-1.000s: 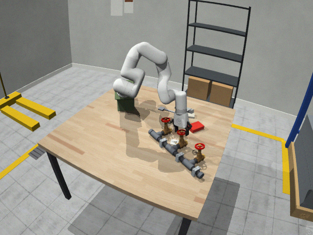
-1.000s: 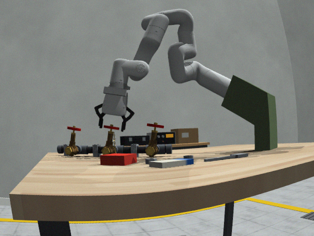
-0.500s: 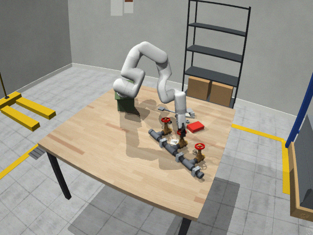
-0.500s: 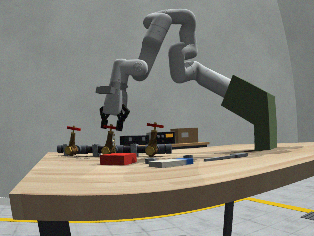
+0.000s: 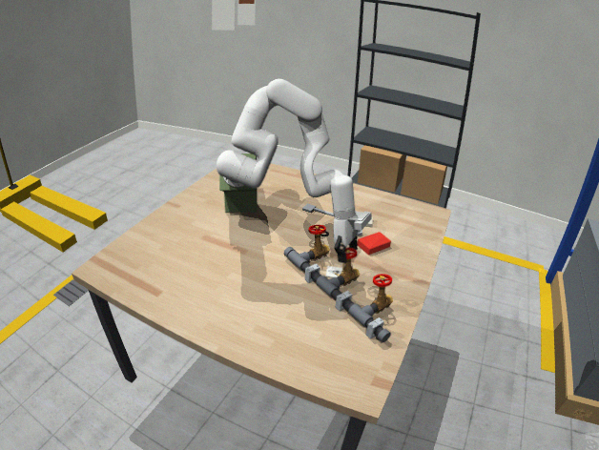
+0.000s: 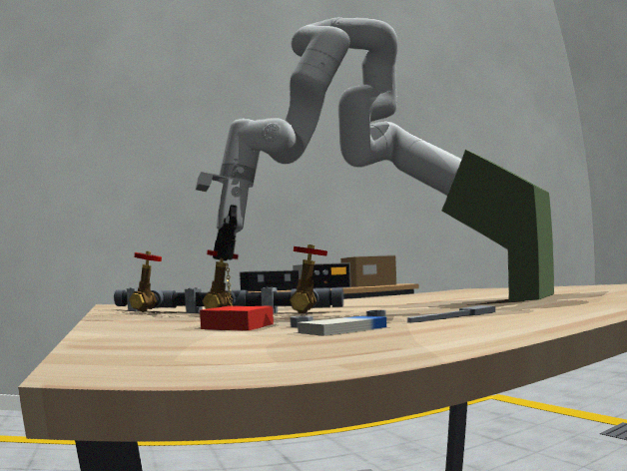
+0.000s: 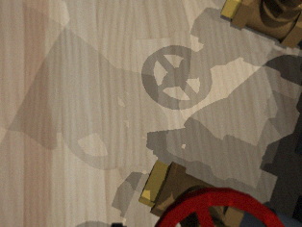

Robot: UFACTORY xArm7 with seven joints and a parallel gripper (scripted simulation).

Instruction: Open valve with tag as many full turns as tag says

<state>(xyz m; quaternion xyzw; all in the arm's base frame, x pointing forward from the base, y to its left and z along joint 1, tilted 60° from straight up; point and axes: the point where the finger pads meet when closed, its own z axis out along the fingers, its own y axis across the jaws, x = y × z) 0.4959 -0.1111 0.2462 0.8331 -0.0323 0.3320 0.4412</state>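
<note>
Three brass valves with red handwheels stand on a grey pipe (image 5: 334,290) on the wooden table. The middle valve (image 5: 351,253) has a white tag (image 5: 333,272) lying beside it on a chain (image 6: 228,283). The other two are the valve nearer the arm's base (image 5: 318,230) and the valve at the pipe's far end (image 5: 382,279). My gripper (image 5: 344,251) (image 6: 221,252) is open and points down at the middle handwheel, fingers at the level of its rim. In the wrist view that red wheel (image 7: 216,212) fills the bottom edge above its brass body (image 7: 163,185). The tag is not in the wrist view.
A red block (image 5: 373,242) lies just behind the valves. A flat grey and blue piece (image 6: 340,324) and a dark bar (image 6: 445,313) lie nearer the arm's green pedestal (image 5: 237,195). A black shelf with cardboard boxes (image 5: 402,173) stands behind the table.
</note>
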